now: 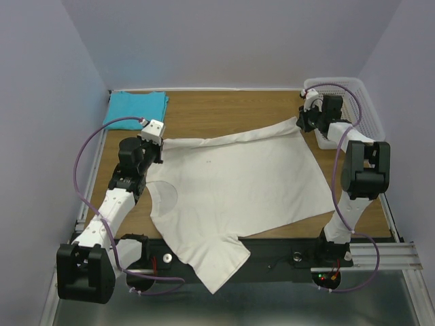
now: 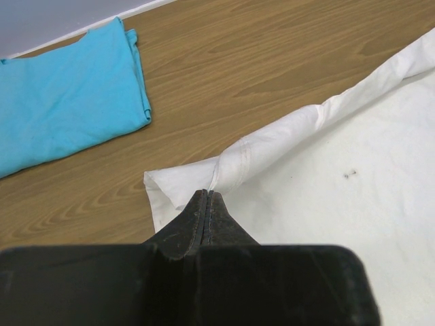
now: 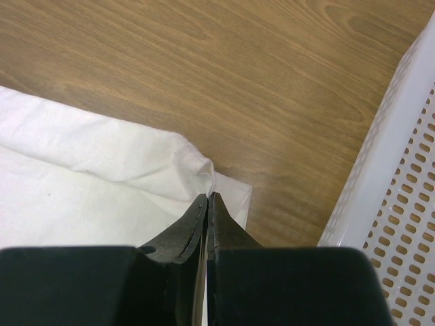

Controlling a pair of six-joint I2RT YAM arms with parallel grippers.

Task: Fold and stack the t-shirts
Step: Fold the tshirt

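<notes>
Nearest the bases, one sleeve of the cream-white t-shirt is hanging off the table edge while the rest is lying mostly flat, so its folding looks like it's only just starting. The left gripper and right gripper are each pinching a far corner, jaws clamped on cloth. Further back, the turquoise t-shirt is sitting folded, seemingly done. Only the wrist cams are showing those pinches up close, and only the top view is catching the dangling sleeve

One desk carried two t-shirts, one cream-white t-shirt and one turquoise t-shirt, alongside a single white mesh basket. Two robot arms, one left arm and one right arm, were mounted there, each ending in two fingers.
</notes>
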